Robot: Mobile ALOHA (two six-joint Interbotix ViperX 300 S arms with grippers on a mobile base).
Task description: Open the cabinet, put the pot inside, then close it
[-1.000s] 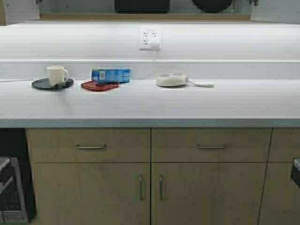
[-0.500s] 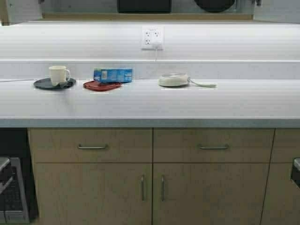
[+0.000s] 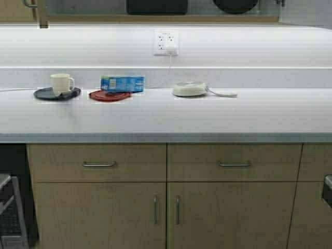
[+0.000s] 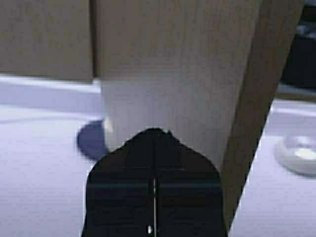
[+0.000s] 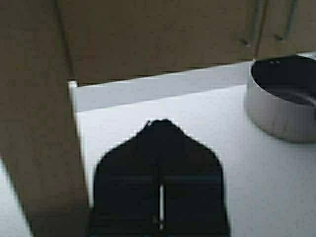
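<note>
Cabinet (image 3: 31, 10): overhead, along the top edge of the high view; one tan door corner with a metal handle shows at upper left. In the left wrist view a wood-grain door (image 4: 173, 64) stands just ahead of the gripper, its edge slanting down.
Pot (image 5: 284, 96): wide, dark inside, sitting on a white surface in the right wrist view, off to the side of the right gripper and apart from it.
Left gripper (image 4: 154, 140): fingers pressed together with only a thin seam, holding nothing, close before the door.
Right gripper (image 5: 160, 129): fingers together, empty, over the white surface.
Counter (image 3: 207, 114): carries a mug (image 3: 61, 83) on a dark saucer (image 3: 46, 94), a red lid (image 3: 109, 95), a blue box (image 3: 122, 83) and a cream pan (image 3: 191, 89).
Wall outlet (image 3: 166, 42): above the counter, with a plug in it.
</note>
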